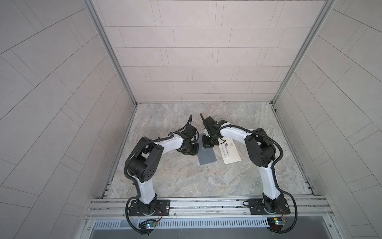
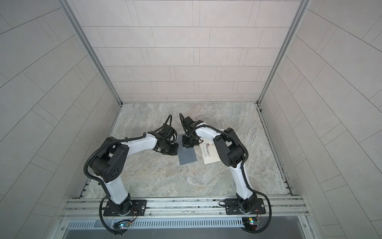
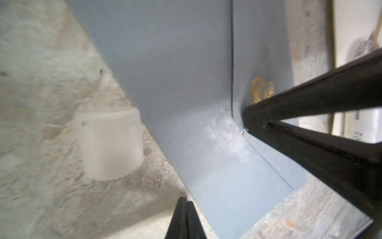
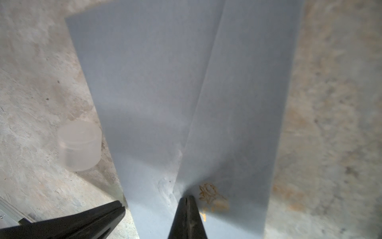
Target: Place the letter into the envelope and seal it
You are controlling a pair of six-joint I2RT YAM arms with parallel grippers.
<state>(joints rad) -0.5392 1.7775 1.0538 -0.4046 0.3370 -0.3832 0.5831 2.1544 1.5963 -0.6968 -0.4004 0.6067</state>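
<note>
Both top views show a grey envelope point(image 1: 207, 157) on the marble table point(image 1: 186, 182). The white letter point(image 1: 234, 158) lies at its 3 o'clock, outside it (so insertion and sealing both appear to remain). A white glue stick point(image 1: 225, 152) lies on the letter, and a translucent cap point(image 3: 109, 144) stands beside the envelope. The right gripper point(image 4: 187, 199) is closed, seemingly pinching the tip of the flap point(image 4: 237, 124). The left gripper point(image 3: 184, 203) has its fingers together at the envelope's edge; whether they nip it cannot be told. A gold mark point(image 3: 261, 89) on the flap and the tiny print on the stick are unreadable.
</note>
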